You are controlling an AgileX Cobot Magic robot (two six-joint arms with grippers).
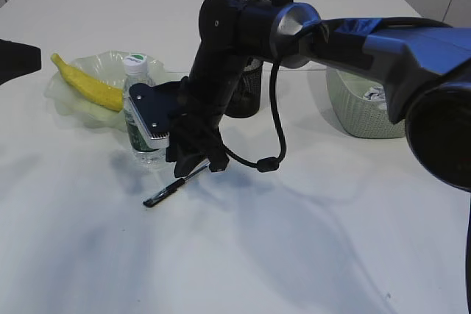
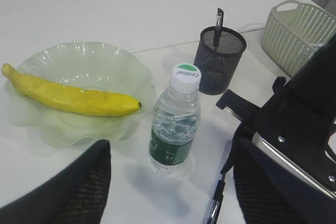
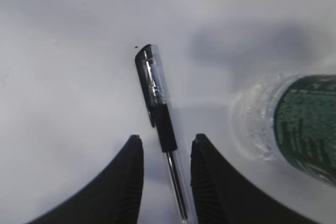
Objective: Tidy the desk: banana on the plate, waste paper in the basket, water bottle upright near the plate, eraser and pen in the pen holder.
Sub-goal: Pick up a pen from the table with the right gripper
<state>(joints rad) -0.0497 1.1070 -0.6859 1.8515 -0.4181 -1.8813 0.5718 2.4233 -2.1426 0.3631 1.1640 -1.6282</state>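
A black-capped clear pen lies on the white table in front of the upright water bottle. My right gripper is lowered over the pen. In the right wrist view its open fingers straddle the pen with a gap on each side. The banana lies on the pale green plate. The black mesh pen holder holds another pen. My left gripper is open and empty, high above the table. No eraser shows.
A pale green woven basket stands at the right with white paper inside. The right arm's black cable hangs low over the table beside the pen holder. The left arm sits at the far left edge.
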